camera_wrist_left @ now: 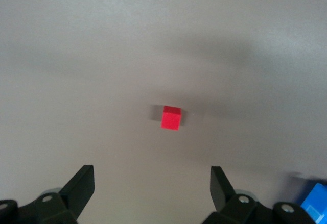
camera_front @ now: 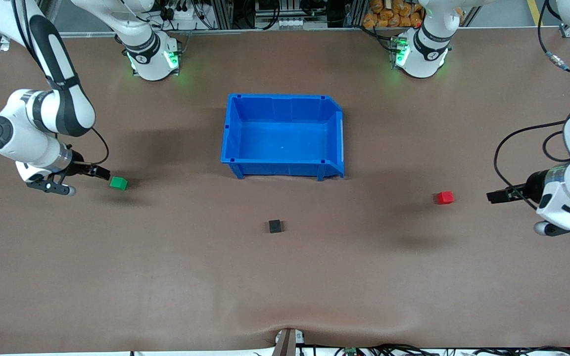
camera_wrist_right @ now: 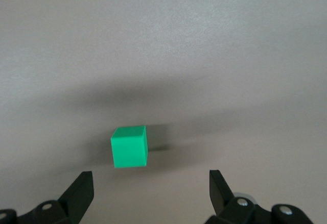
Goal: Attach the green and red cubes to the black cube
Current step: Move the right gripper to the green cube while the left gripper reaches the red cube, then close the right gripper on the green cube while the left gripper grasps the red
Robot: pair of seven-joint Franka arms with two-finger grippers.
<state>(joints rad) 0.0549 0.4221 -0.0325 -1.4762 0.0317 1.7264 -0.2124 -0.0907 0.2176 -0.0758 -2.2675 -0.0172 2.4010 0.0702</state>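
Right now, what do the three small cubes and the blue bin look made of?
Small green cube, small red cube: probably plastic or painted wood; flat saturated colour, crisp edges, no glare. Small matt black cube: the same, as far as it shows. Blue open bin: moulded plastic; ribbed walls, faint sheen.

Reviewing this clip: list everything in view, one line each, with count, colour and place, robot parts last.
green cube: one, bright green, on the table toward the right arm's end.
red cube: one, bright red, on the table toward the left arm's end.
black cube: one, matt black, mid-table, nearer the front camera than the bin.
bin: one, blue, mid-table.
table: one, brown.
right gripper: black fingers open, beside the green cube.
left gripper: black fingers open, facing the red cube, apart from it.
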